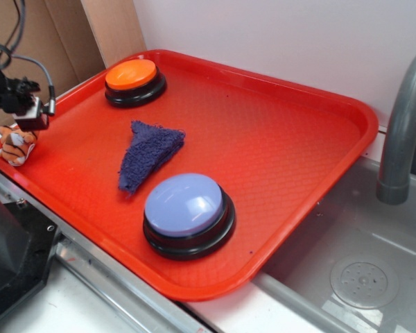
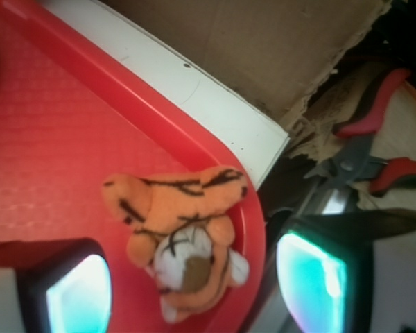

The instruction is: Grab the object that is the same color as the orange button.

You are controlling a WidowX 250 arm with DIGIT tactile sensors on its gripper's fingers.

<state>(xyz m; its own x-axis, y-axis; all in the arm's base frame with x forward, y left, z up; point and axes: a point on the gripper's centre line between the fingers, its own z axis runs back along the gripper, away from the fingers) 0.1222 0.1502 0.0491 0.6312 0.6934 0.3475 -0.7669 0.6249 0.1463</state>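
**Wrist view: end effector poised over the plush tiger at the tray corner**

Wrist view shows the small orange plush tiger with black stripes and a white face lying against the raised rim of the red plastic tray, at its rounded corner. I see the end effector spread wide, one fingertip over the tray floor and the other beyond the rim; it holds nothing. To grip well, I judge I should descend straight, keep the outer finger clear of the rim, and close across the tiger's body, which looks soft and compressible. The rim could block that outer finger.

Exterior view places the tiger at the tray's far-left corner, matching the round domed orange push-button on a black base. A dark blue fuzzy cloth and a larger lavender-blue button lie well apart from it. The tray's textured floor rests on the worktop beside a steel sink and grey faucet; red-handled pliers lie outside the tray.
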